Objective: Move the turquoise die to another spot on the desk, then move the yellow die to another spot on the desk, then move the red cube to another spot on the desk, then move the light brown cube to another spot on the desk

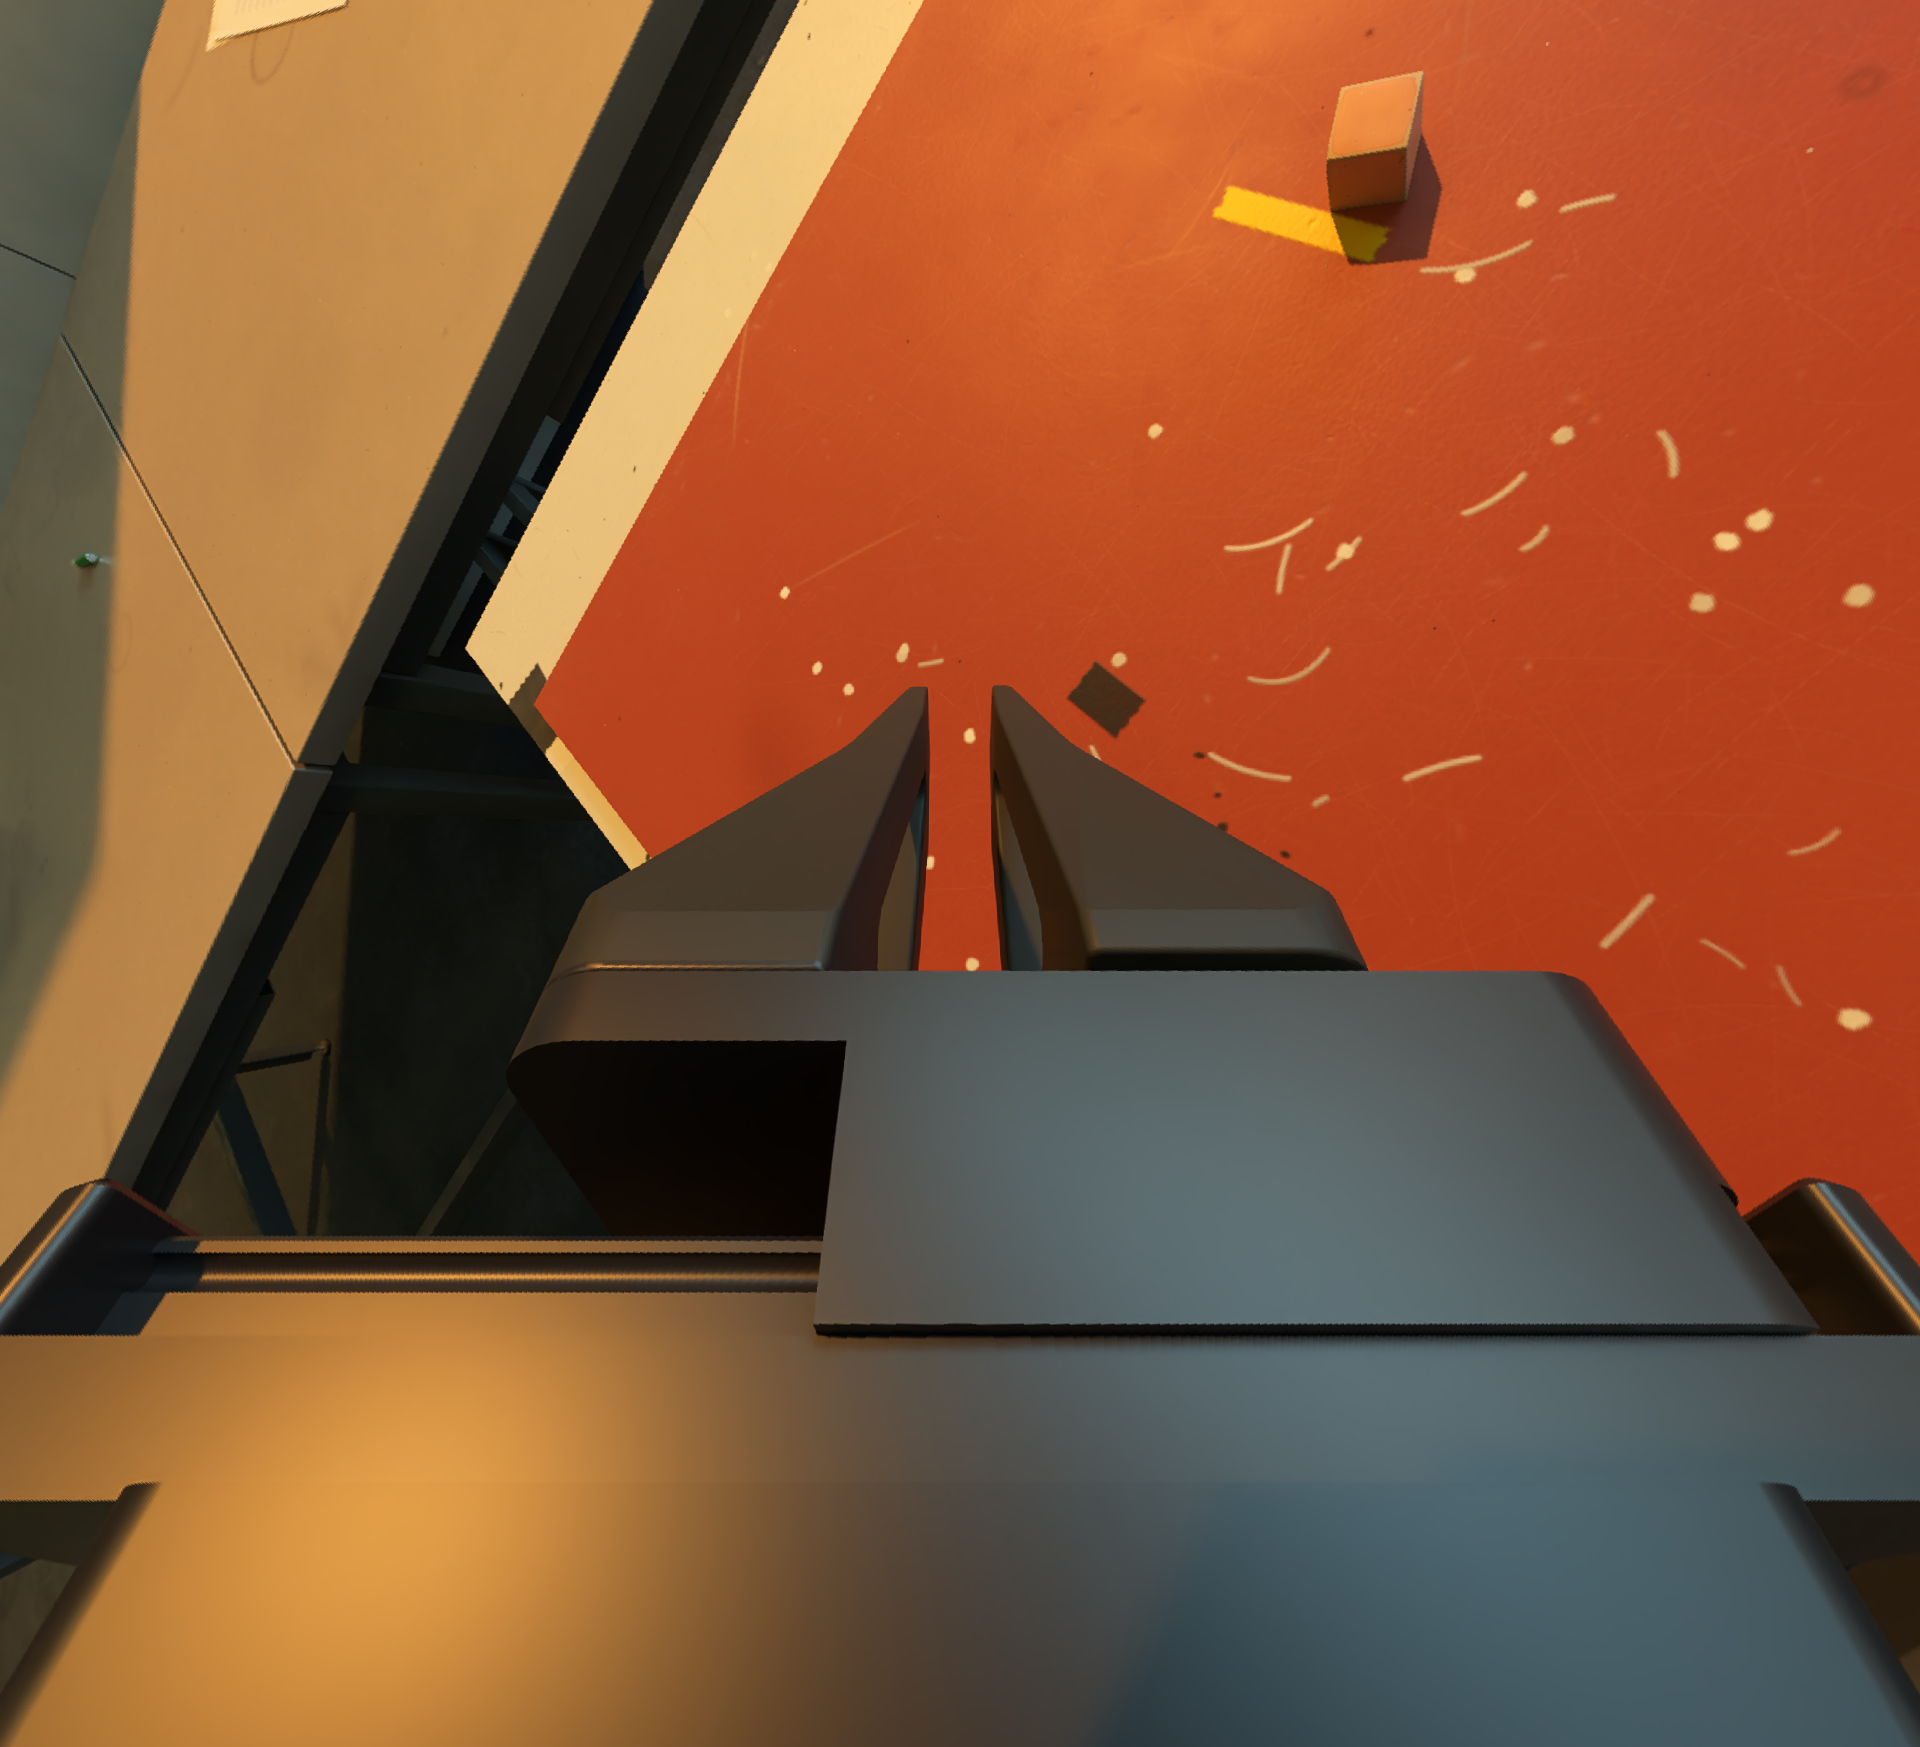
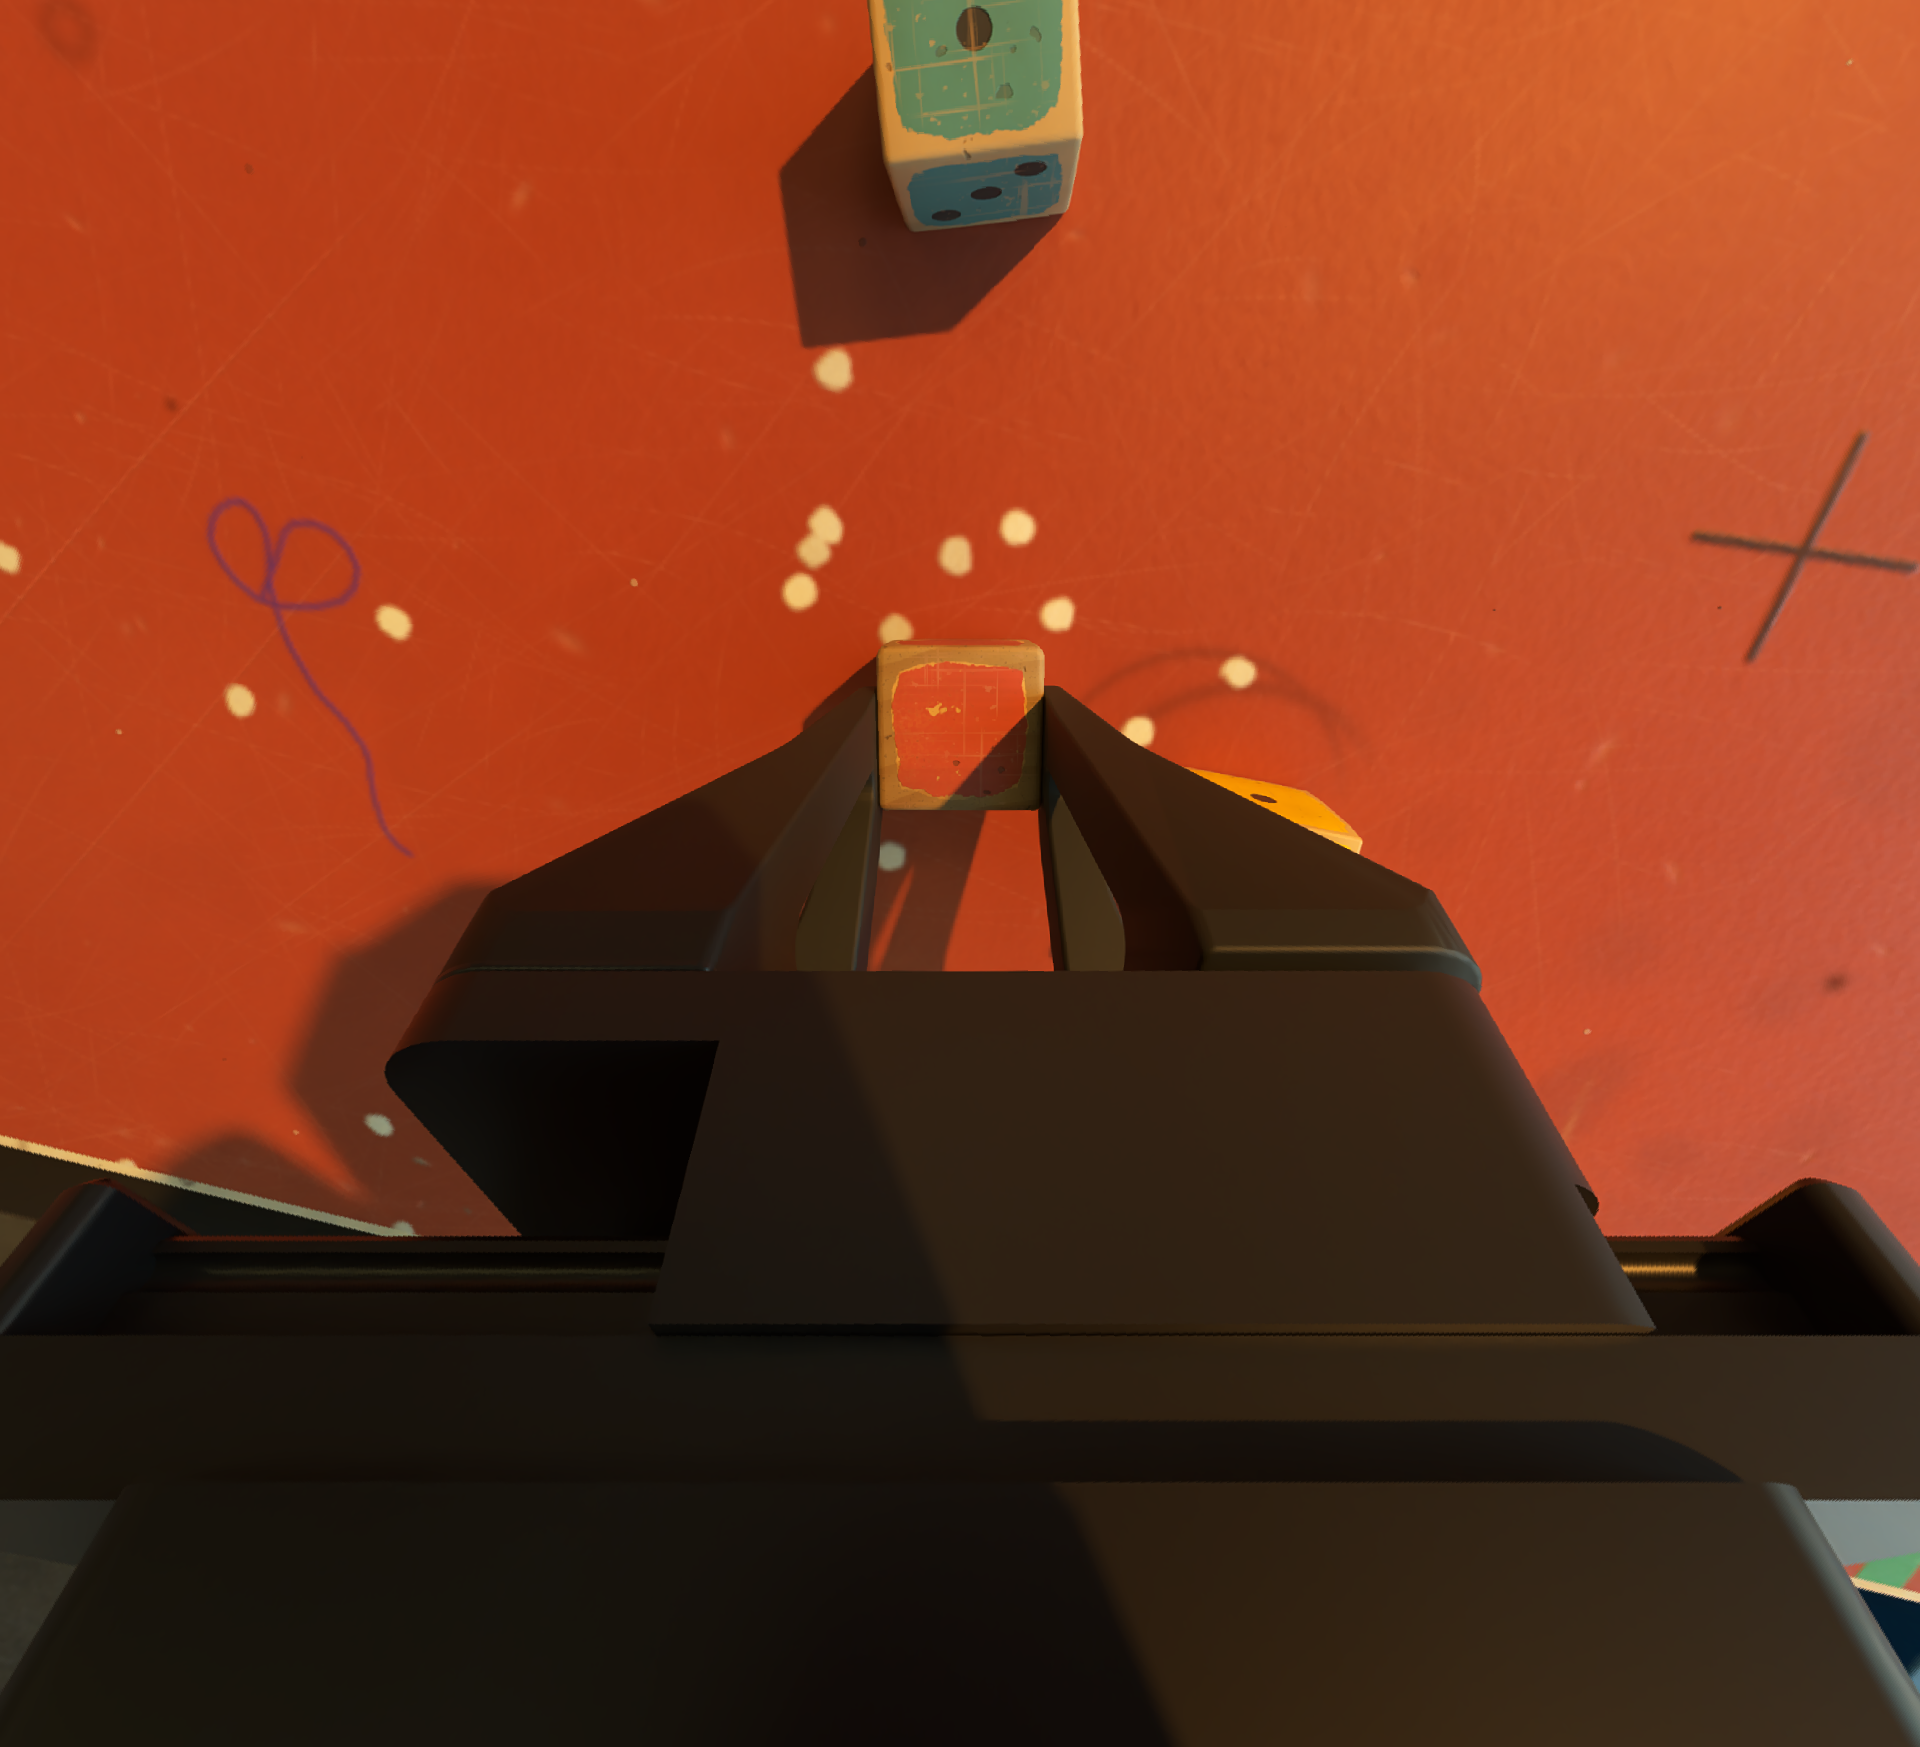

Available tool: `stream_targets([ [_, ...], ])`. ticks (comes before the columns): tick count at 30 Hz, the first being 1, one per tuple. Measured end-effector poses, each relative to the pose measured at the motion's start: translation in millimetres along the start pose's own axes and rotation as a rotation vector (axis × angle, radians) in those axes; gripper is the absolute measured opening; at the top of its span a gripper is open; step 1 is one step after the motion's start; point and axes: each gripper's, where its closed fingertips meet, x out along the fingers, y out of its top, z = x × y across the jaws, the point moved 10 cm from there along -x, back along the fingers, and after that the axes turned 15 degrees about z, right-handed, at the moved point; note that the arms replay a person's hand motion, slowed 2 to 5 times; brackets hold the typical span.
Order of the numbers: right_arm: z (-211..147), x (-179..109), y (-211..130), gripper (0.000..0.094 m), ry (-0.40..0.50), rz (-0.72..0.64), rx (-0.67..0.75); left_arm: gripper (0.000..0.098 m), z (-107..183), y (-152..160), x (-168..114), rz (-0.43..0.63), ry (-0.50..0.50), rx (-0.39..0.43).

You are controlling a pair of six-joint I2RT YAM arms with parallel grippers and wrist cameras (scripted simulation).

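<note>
Right wrist view: right gripper (image 2: 959, 731) is clamped on the small red-faced wooden cube with pale edges (image 2: 958, 726), one finger on each opposite side face.
Cube position: apparently lifted above the scuffed orange-red desk (image 2: 416, 295), nearer the camera than the turquoise-faced wooden die (image 2: 971, 50).
Handling: likely light, rigid and not fragile; flat parallel sides suit a mid-height pinch.
Yellow die (image 2: 1283, 814): just beside the red cube, mostly hidden behind the right finger.
Left wrist view: left gripper (image 1: 959, 710) is nearly closed and empty.
Only here: light brown cube (image 1: 1374, 139), touching a yellow tape strip (image 1: 1278, 220), well apart from the left gripper.
</note>
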Motion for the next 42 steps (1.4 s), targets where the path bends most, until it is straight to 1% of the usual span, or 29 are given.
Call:
stream_targets([
  [3, 0, -2, 1, 0.0251, -0.008, 0.016, -0.006, 0.0099, 0, 0, 0, 0.000, 0.000, 0.000],
  [4, -1, -4, 2, 0.0271, -0.007, 0.029, -0.010, 0.0099, 0, 0, 0, 0.000, 0.001, 0.000],
  [6, -4, -12, 7, 0.0367, -0.008, 0.069, -0.019, 0.0099, -1, -1, -1, -0.001, 0.003, -0.003],
  [7, -6, -17, 10, 0.0388, -0.010, 0.096, -0.025, 0.0100, -2, -2, -1, -0.001, 0.006, -0.006],
  [10, -14, -37, 24, 0.0368, -0.026, 0.193, -0.054, 0.0100, -6, -3, -4, 0.003, 0.018, -0.019],
  [14, -34, -66, 54, 0.0361, -0.032, 0.344, -0.120, 0.0100, -12, -5, -8, 0.015, 0.035, -0.039],
  [18, -60, -85, 84, 0.0360, 0.017, 0.449, -0.196, 0.0100, -16, -6, -10, 0.020, 0.045, -0.049],
  [21, -83, -86, 106, 0.0366, 0.070, 0.473, -0.251, 0.0100, -17, -7, -11, 0.018, 0.049, -0.052],
  [23, -98, -80, 120, 0.0380, 0.106, 0.472, -0.284, 0.0100, -18, -7, -11, 0.017, 0.050, -0.053],
  [26, -121, -63, 137, 0.0396, 0.146, 0.452, -0.329, 0.0101, -18, -8, -11, 0.016, 0.052, -0.054],
  [31, -150, -18, 158, 0.0421, 0.151, 0.376, -0.362, 0.0100, -19, -8, -12, 0.016, 0.056, -0.055],
  [38, -165, 58, 171, 0.0432, 0.147, 0.245, -0.293, 0.0101, -18, -7, -15, 0.016, 0.062, -0.047],
  [42, -165, 91, 172, 0.0433, 0.131, 0.188, -0.249, 0.0102, -19, -7, -16, 0.021, 0.066, -0.046],
])
